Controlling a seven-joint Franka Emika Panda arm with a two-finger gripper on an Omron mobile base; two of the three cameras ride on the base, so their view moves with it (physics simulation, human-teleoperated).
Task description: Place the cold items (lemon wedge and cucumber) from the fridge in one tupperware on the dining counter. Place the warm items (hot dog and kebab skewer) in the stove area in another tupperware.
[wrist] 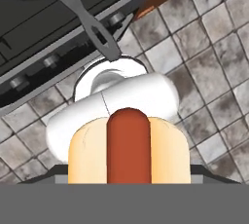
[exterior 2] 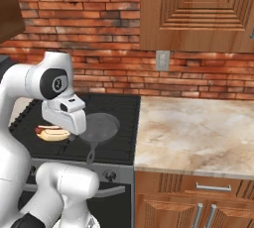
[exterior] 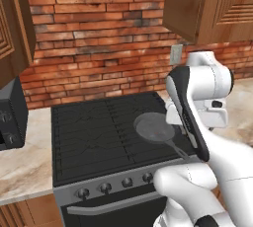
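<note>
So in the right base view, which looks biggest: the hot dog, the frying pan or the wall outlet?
1. Frying pan, the largest by a clear margin.
2. Hot dog, though the arm partly hides it.
3. Wall outlet, the smallest, but it sits farther back, so its real size is unsure.

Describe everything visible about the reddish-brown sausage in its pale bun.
The reddish-brown sausage in its pale bun is smooth and rounded, lying lengthwise in the split tan roll. The hand view shows it from above and very close. From the right base view it lies above the black stove top, left of the grey frying pan, partly hidden by the arm.
</note>
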